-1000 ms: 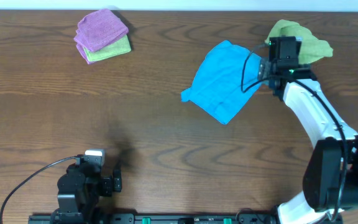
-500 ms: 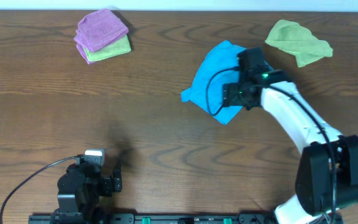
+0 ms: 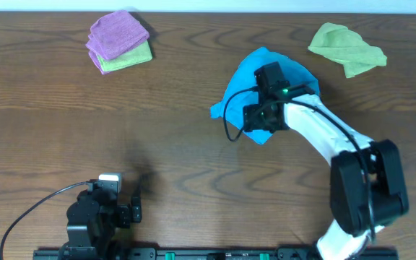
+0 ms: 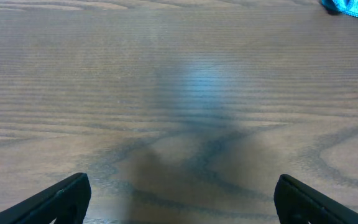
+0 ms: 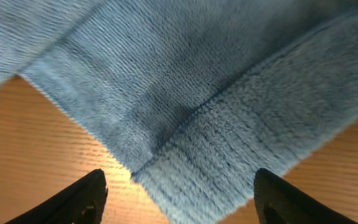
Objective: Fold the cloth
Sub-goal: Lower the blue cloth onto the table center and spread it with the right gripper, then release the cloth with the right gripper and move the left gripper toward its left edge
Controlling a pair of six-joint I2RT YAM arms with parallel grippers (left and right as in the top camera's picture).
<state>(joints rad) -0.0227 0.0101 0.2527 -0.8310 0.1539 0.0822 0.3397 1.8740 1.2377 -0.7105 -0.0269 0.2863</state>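
Observation:
A blue cloth (image 3: 245,83) lies partly folded on the brown table, right of centre. My right gripper (image 3: 257,119) hovers over its near corner, open and empty. In the right wrist view the blue cloth (image 5: 185,93) fills the frame, with a folded layer's edge running across it, and the two fingers (image 5: 179,196) stand wide apart above its corner. My left gripper (image 3: 132,209) rests at the table's front left, open and empty. The left wrist view shows its fingers (image 4: 179,199) over bare wood and a bit of blue cloth (image 4: 352,6) at the top right.
A crumpled green cloth (image 3: 347,48) lies at the back right. A folded purple cloth (image 3: 116,33) sits on a folded green one (image 3: 130,58) at the back left. A black cable (image 3: 231,119) loops beside the right wrist.
My right arm has swung from near the green cloth at the back right to the left and forward, over the blue cloth to its near corner. The left arm has not moved.

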